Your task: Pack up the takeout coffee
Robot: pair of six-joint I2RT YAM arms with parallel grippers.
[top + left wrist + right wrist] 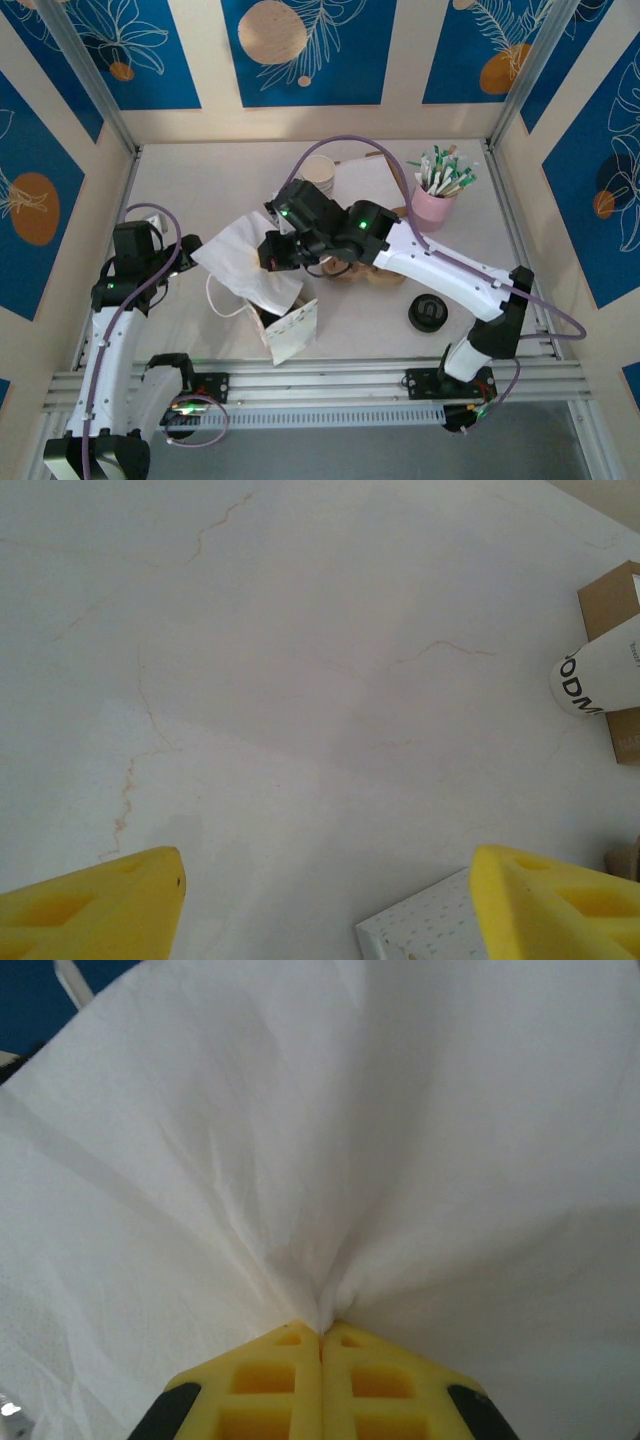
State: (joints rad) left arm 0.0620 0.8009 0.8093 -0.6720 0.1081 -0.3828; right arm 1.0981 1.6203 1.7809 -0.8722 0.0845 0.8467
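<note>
Left arm sits at the left edge of the worktop (200, 180), left gripper (188, 250) released, nothing between the jaws, pointing toward the napkin. Its wrist view confirms it: left gripper (330, 910) has yellow fingers (100, 905) spread wide over bare white worktop (300, 680). A white dotted corner (420, 928) pokes in between them at the near edge; can't tell what it belongs to. At the right edge of that view, a white paper cup (598, 675) with dark lettering lies against brown cardboard (608, 598). Moving right: white napkin (238, 255) is held up, spread out, just beside and above the mouth of the white paper bag (295, 332). The bag stands near-centre, open, with a handle loop (215, 297) drooping to its left. Right gripper (272, 252) is clenched on the napkin's right side. In the right wrist view, right gripper (320, 1338) has its fingers pressed together with the napkin (330, 1140) bunched at the tips and fanning out above. Far centre: a white paper cup (320, 172) stands upright. Under the right forearm is a brown cardboard piece (385, 278), partly hidden. Right of that, a black lid (427, 313) lies flat on the worktop, apart from everything. Far right: a pink cup (436, 206) holding stirrers and sachets (442, 172).
</note>
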